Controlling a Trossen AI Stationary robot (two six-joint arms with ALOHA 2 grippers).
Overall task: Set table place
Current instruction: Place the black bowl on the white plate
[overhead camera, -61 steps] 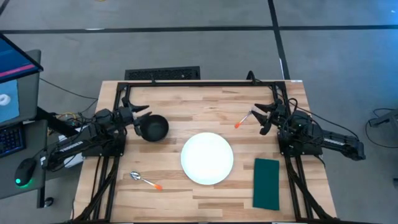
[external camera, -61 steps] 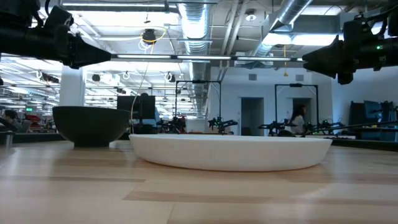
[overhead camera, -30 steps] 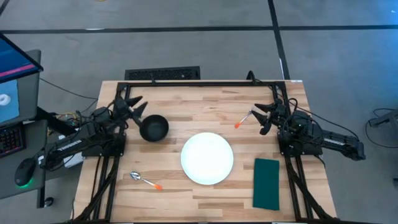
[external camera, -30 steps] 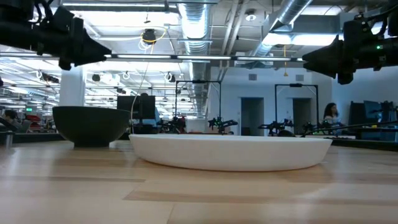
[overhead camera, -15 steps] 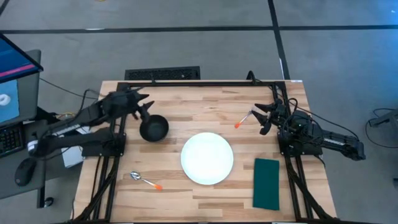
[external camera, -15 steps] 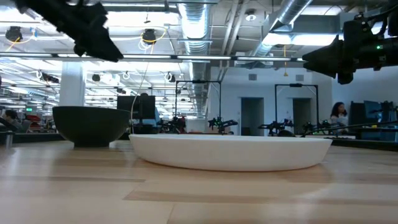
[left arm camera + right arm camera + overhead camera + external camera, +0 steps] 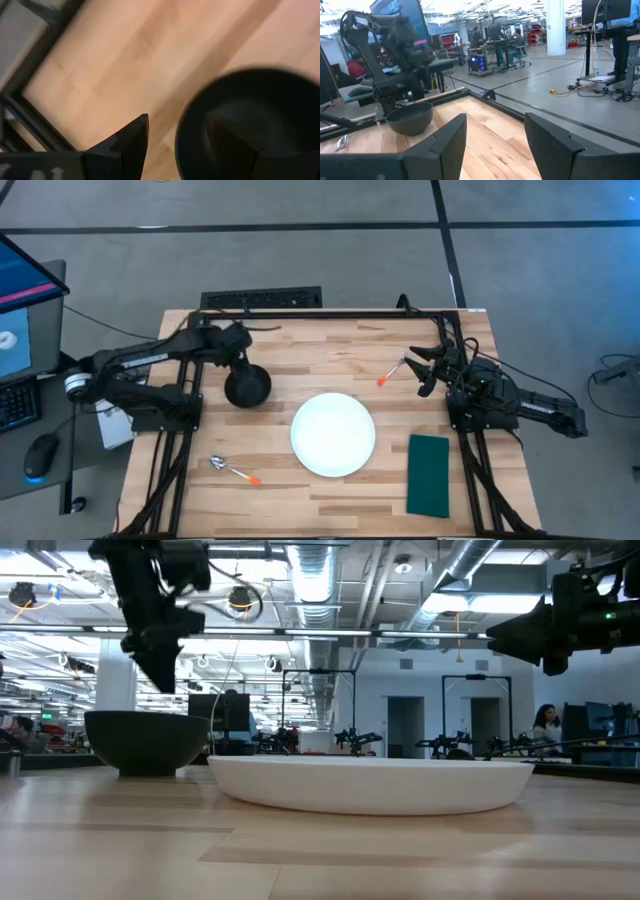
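Observation:
The small black bowl [image 7: 247, 387] stands on its base at the table's far left. The large white plate [image 7: 333, 434] lies at the middle. The spoon [image 7: 233, 471] lies near the front left, and the fork [image 7: 390, 374] at the far right, its orange end toward the plate. The dark green napkin [image 7: 428, 475] lies flat at the front right. My left gripper [image 7: 238, 356] is open and points down above the bowl's far rim [image 7: 190, 115], one finger over the bowl and one outside it, clear of it in the low view [image 7: 160, 675]. My right gripper [image 7: 418, 370] is open and empty just right of the fork.
A black metal frame [image 7: 300, 314] runs along the table's far edge and down both sides. Bare wood lies between the bowl and the fork and in front of the plate. Beyond the table a person [image 7: 547, 725] stands in the room.
My left gripper has moved from beside the bowl at the table's left edge, swung toward the far edge and then right, and tipped from level to pointing down over the bowl's far rim. The bowl has not moved.

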